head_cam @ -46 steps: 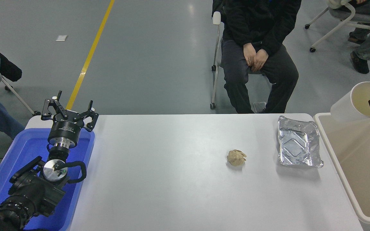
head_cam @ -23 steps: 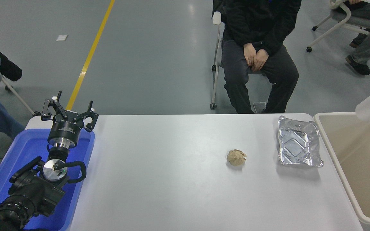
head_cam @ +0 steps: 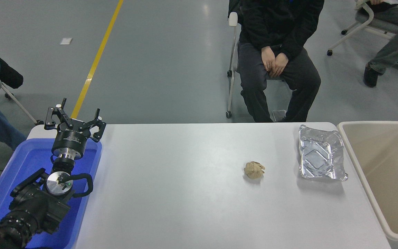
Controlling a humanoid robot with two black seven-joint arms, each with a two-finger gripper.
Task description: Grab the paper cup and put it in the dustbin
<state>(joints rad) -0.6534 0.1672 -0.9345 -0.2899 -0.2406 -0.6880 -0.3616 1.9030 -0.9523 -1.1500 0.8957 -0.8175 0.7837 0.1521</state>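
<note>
Oddly, neither the paper cup nor the right arm shows anywhere, so their relation to the dustbin (head_cam: pixel 358 162) off the counter's (head_cam: pixel 185 193) right edge can't be told, while the left gripper (head_cam: pixel 74 121) sits parked over the left edge, fingers spread wide

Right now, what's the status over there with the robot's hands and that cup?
Left gripper open, parked over blue tub. Right gripper out of view. Paper cup not visible. Dustbin at table's right edge, visible part empty.

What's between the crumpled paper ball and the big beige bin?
In the head view, a silver foil tray lies on the table between the tan paper ball and the dustbin.
</note>
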